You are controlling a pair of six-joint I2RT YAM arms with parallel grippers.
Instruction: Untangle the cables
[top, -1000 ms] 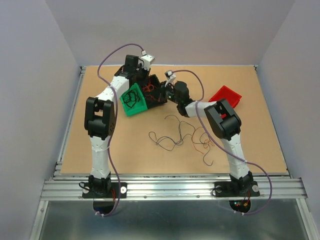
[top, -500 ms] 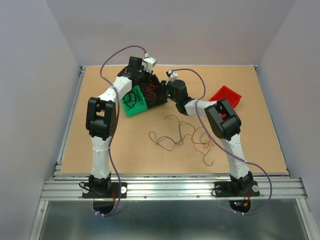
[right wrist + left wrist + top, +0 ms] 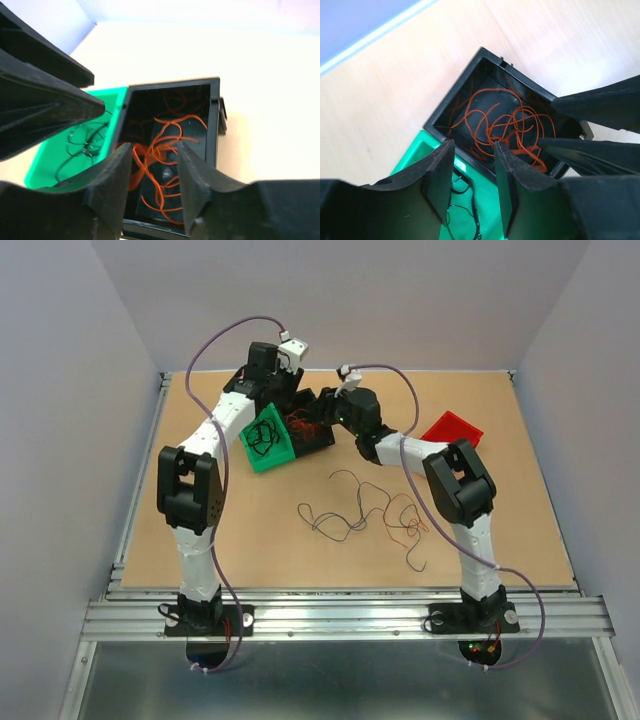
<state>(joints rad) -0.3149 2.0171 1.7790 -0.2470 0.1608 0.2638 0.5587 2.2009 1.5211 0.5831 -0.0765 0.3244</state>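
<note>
Table (image 3: 520, 540): black bin (image 3: 318, 435) at 11 o'clock holds orange cables (image 3: 505, 120), green bin (image 3: 262, 448) beside it holds black ones; loose tangle (image 3: 360, 510) lies at centre; left gripper (image 3: 473, 150) and right gripper (image 3: 155, 150) hover over black bin, jaws part-open, empty; looks like a sorting step; next, reach the centre tangle, pinch one strand

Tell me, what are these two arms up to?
Two robot arms seem to be sorting thin wires by colour. The left gripper and the right gripper both hover open and empty over a black bin holding orange wires. Black wires lie in the green bin beside it, and a mixed tangle lies on the table.
</note>
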